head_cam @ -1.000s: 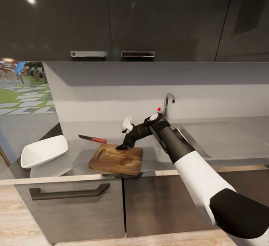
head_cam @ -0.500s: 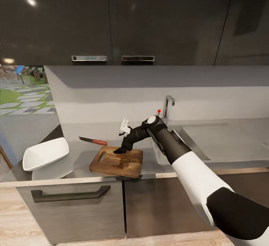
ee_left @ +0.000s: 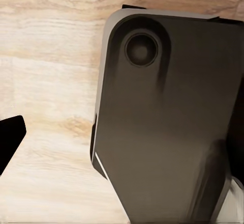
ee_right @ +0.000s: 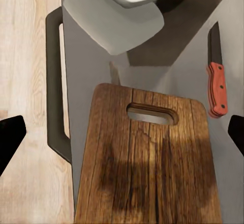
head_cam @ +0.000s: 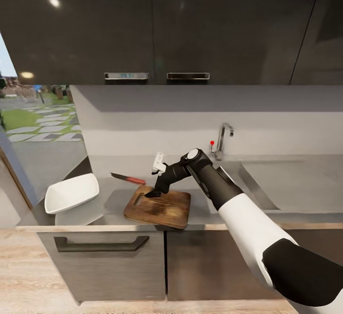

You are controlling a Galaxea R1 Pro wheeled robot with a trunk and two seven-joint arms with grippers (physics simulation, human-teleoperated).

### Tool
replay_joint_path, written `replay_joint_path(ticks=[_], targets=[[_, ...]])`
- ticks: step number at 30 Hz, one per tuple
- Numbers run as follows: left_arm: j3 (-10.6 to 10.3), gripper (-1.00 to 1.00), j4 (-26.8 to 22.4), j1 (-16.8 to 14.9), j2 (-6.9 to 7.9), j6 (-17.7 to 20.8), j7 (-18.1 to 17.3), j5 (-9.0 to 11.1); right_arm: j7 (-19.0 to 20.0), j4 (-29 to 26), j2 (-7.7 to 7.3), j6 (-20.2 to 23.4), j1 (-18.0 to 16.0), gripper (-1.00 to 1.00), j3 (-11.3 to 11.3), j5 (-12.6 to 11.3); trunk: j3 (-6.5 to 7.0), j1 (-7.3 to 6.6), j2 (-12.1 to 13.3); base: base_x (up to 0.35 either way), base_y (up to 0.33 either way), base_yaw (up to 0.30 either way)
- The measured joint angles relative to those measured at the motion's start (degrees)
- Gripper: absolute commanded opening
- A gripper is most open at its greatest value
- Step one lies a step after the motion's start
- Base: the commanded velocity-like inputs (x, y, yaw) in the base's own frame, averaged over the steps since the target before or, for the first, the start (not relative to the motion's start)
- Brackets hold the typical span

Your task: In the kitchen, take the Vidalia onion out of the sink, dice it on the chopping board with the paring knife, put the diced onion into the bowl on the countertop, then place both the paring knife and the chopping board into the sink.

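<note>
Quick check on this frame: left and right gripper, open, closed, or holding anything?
Left gripper: open, holding nothing.
Right gripper: open and empty, over the chopping board.

The grey steel worktop (head_cam: 114, 199) is free between the red-handled knife (head_cam: 127, 178) and brown wooden board (head_cam: 159, 207); the white bowl (head_cam: 72, 193) stands well apart.

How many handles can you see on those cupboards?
3: two metal handles side by side under the upper cupboards, and one dark handle on the lower drawer below the bowl. Others may be out of view.
</note>
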Motion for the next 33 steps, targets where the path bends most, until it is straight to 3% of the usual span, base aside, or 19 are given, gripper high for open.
replay_joint_path(ticks=[33], targets=[[0.0, 1.00, 0.0, 0.0, -0.18, 0.0, 0.0, 0.0, 0.0, 3.2, 0.00, -3.2, 0.2, 1.00, 0.0, 0.0, 3.48, -7.25, 13.2, 0.000, 0.000, 0.146]])
